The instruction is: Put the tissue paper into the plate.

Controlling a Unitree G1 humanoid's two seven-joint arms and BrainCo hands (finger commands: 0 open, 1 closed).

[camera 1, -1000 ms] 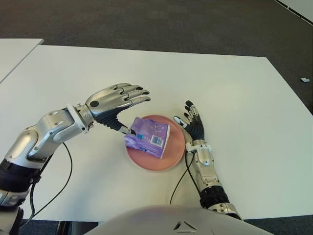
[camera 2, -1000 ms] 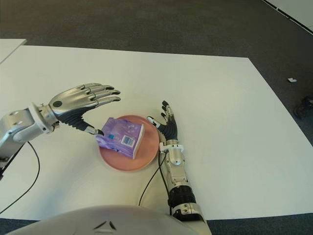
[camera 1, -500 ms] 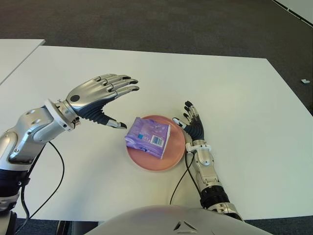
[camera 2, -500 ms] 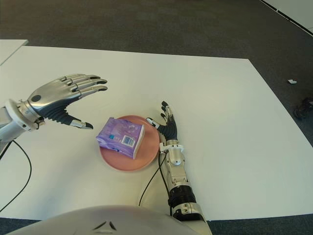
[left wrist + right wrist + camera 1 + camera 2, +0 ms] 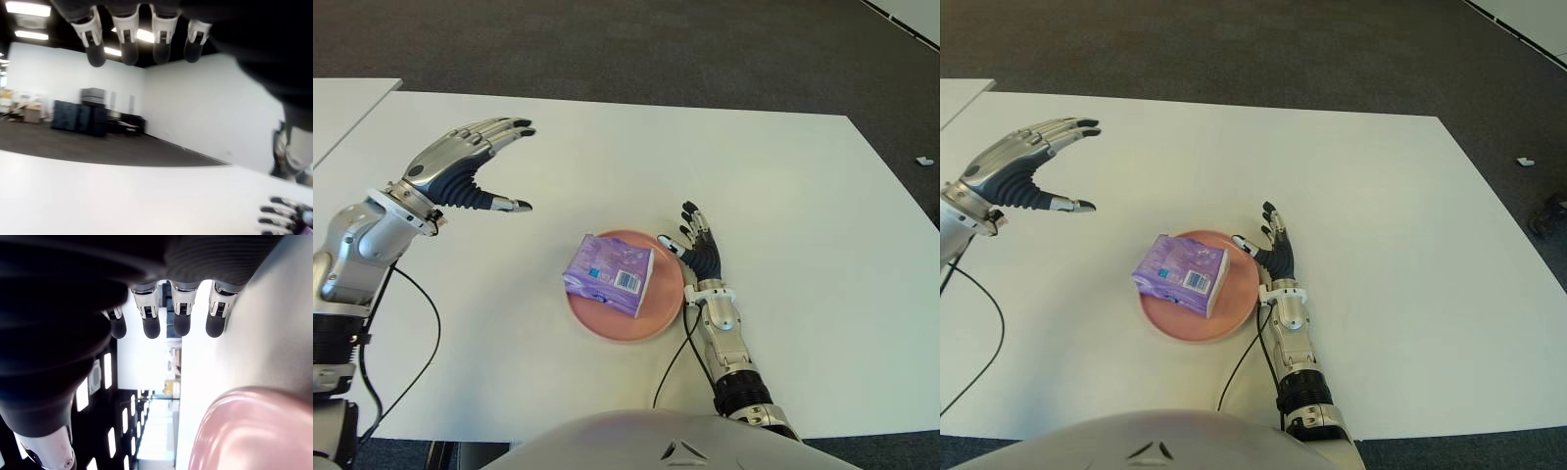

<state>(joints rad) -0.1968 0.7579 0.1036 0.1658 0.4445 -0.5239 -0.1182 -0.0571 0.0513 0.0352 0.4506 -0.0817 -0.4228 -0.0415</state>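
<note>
Tissue paper (image 5: 609, 273) on plate (image 5: 656, 318) — left hand (image 5: 460, 171) well apart.

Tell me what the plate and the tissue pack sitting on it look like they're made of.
Plate: smooth pink plastic or glazed ceramic, hard to say which; the right wrist view shows a soft sheen on its rim. Tissue pack: thin glossy plastic film, purple print with a barcode label, creased and slightly puffed like soft wrapping over paper.
</note>
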